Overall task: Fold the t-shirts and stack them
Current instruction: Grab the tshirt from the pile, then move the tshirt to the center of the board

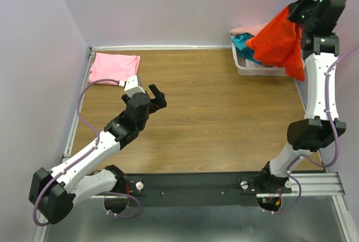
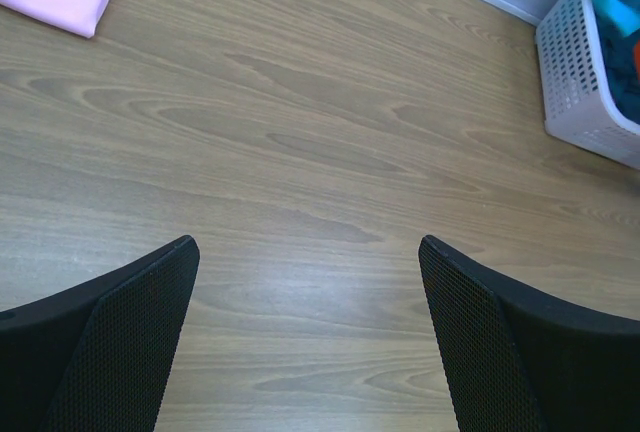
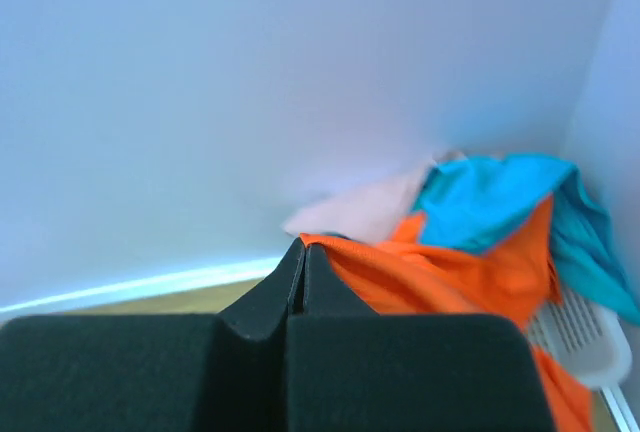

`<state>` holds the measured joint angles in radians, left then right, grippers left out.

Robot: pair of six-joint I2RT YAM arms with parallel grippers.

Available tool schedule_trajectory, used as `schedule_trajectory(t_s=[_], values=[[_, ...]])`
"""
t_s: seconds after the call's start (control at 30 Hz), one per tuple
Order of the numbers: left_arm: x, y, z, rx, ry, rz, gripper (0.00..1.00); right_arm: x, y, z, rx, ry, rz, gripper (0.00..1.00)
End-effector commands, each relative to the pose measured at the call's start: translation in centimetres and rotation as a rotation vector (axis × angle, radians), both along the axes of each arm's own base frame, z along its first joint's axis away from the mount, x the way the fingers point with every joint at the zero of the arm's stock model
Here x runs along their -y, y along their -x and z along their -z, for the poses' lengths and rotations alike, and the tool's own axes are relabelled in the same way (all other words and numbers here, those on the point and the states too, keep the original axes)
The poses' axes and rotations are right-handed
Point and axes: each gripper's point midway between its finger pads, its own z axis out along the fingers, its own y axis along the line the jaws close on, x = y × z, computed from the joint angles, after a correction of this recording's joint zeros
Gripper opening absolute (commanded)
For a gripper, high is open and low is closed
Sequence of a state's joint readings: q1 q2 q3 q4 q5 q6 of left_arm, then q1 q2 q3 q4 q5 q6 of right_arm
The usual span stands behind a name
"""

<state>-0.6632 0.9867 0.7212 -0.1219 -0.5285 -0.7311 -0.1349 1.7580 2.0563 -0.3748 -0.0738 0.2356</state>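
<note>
Right tool (image 3: 300, 262) was clamped tight on the orange t-shirt (image 1: 277, 43), dangling it above the white basket (image 1: 263, 69), while the left tool (image 2: 305, 247) hung wide apart over the counter (image 1: 213, 124), near the pink t-shirt (image 1: 115, 67).

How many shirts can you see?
4: orange shirt held by right gripper, pink shirt on table, teal shirt and peach shirt in basket. More may hide there.

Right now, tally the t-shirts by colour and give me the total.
Orange t-shirt: 1
Light pink t-shirt: 1
Teal t-shirt: 1
Peach-pink t-shirt: 1
Total: 4
</note>
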Motion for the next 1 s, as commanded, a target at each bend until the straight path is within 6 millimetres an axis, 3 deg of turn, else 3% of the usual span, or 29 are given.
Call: schedule_trajectory(t_s=[0.0,0.13,0.27,0.33,0.53,0.57,0.67,0.7,0.8,0.9,0.93,0.97], values=[[0.1,0.6,-0.2,0.006,0.035,0.012,0.98,-3.3,4.2,-8.8,0.187,-0.026,-0.128,0.00],[0.1,1.0,-0.6,0.016,0.058,0.026,0.98,-7.1,8.1,-13.4,0.283,-0.044,-0.313,0.00],[0.0,1.5,-0.5,0.009,0.073,0.029,0.99,-10.9,11.9,-16.1,0.329,-0.092,-0.492,0.00],[0.0,1.7,-0.4,0.007,0.080,0.035,0.99,-12.7,13.6,-16.8,0.337,-0.112,-0.582,0.00],[-1.0,2.9,-0.7,0.010,0.111,0.018,0.99,-21.4,20.3,-17.4,0.337,-0.191,-0.944,0.00],[-1.1,3.0,-0.7,0.006,0.115,0.014,0.99,-23.7,21.9,-17.6,0.343,-0.198,-1.024,0.00],[-1.8,3.7,-1.0,0.004,0.132,-0.001,0.99,-26.9,24.2,-17.7,0.346,-0.216,-1.144,0.00],[-1.9,3.9,-0.9,0.001,0.136,-0.007,0.99,-28.4,25.0,-17.3,0.333,-0.225,-1.200,0.00],[-2.8,4.5,-1.0,-0.008,0.152,-0.038,0.99,-30.1,25.2,-16.1,0.296,-0.238,-1.245,0.00],[-3.7,5.1,-1.1,-0.020,0.157,-0.071,0.99,-29.4,22.0,-12.2,0.219,-0.263,-1.092,0.01],[-4.1,5.3,-0.8,-0.033,0.147,-0.091,0.99,-28.1,22.6,-12.2,0.256,-0.228,-1.026,0.00],[-4.4,5.4,-0.6,-0.039,0.149,-0.104,0.99,-26.9,18.9,-6.8,0.155,-0.227,-0.848,0.00]])
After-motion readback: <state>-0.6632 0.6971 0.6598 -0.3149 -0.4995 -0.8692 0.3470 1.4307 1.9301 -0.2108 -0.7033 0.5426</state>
